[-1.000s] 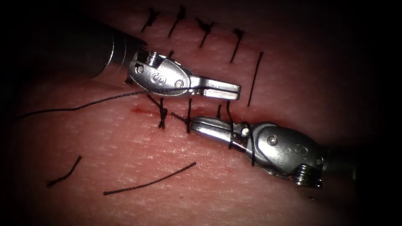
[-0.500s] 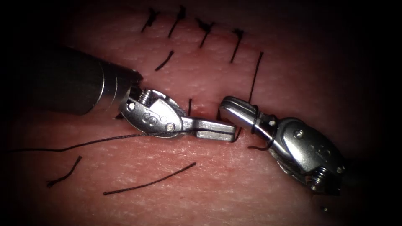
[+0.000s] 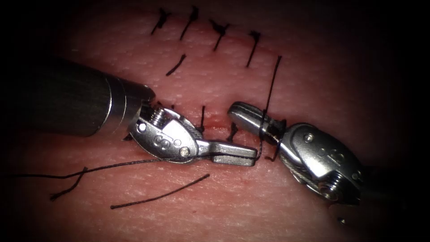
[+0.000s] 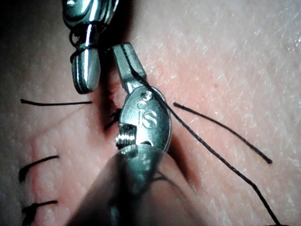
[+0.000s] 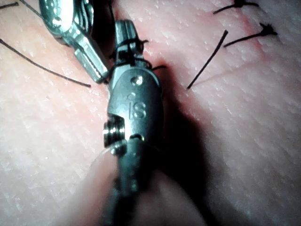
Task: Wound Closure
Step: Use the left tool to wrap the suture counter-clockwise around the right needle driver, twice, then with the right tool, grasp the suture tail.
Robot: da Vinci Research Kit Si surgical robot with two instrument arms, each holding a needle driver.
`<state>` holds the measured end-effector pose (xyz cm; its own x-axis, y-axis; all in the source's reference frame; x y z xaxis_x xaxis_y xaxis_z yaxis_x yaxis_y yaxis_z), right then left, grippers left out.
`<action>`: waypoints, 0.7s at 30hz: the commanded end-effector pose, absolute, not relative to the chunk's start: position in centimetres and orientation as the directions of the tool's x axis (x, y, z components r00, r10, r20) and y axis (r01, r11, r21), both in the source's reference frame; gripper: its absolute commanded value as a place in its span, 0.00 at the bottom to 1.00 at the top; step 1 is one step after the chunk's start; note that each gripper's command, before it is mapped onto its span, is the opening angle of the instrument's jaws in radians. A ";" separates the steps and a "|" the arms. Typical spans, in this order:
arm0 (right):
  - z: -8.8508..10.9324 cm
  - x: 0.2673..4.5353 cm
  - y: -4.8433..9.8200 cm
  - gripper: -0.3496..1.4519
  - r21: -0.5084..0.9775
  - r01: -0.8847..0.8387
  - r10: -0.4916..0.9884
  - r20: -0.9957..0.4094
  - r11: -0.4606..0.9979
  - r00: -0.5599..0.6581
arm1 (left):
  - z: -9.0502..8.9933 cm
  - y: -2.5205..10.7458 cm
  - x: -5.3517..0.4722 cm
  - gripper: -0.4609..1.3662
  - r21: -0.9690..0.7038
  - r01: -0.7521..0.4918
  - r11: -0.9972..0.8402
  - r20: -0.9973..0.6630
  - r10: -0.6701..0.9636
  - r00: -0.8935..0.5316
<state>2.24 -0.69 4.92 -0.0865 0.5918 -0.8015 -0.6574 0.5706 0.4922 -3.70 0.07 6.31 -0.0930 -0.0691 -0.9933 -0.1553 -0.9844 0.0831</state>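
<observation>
Since half a second ago your left tool (image 3: 239,153) has dropped slightly lower in the endoscope frame, and your right tool (image 3: 244,112) has shifted a little left, its tip now above the left tool's tip. The thread (image 3: 112,166) trailing left now crosses the short cut end (image 3: 67,186) at lower left.

In the endoscope view, your left tool's jaws are clamped on the thread; the strand runs from them along the tool's head and away to the left edge. Your right tool's jaws are closed, with thread looped around them just behind the tip; you can't tell whether anything is pinched between them. From that loop a strand rises toward the upper right. Both tips sit over the cut (image 3: 215,125) in the tissue (image 3: 268,206) at frame centre. Four finished stitches (image 3: 219,33) line the upper part of the frame. A longer cut end (image 3: 159,193) lies loose at lower centre. No needle can be made out.

In the left wrist view, your left tool (image 4: 126,61) grips the thread (image 4: 211,148), which runs off across its head. The right tool (image 4: 85,70) lies just beside it, wrapped by thread.

In the right wrist view, your right tool (image 5: 124,35) carries the thread wraps (image 5: 127,49) around its closed jaws, with the left tool (image 5: 91,59) close alongside.
</observation>
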 end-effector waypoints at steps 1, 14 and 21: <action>4.9 2.29 -0.7 0.00 0.531 -0.674 0.627 -0.768 0.514 -0.127 | 6.3 0.1 -3.70 0.06 0.083 -0.153 -0.985 -0.993 -0.069 -0.093; 5.0 2.37 -0.7 0.71 0.443 -0.784 0.661 -0.748 0.436 -0.055 | 6.4 0.1 -3.68 0.06 0.085 -0.150 -0.985 -0.993 -0.072 -0.092; 5.0 2.32 -0.7 0.84 0.455 -0.804 0.685 -0.724 0.383 -0.083 | 6.4 0.1 -3.63 0.06 0.087 -0.152 -0.985 -0.993 -0.074 -0.095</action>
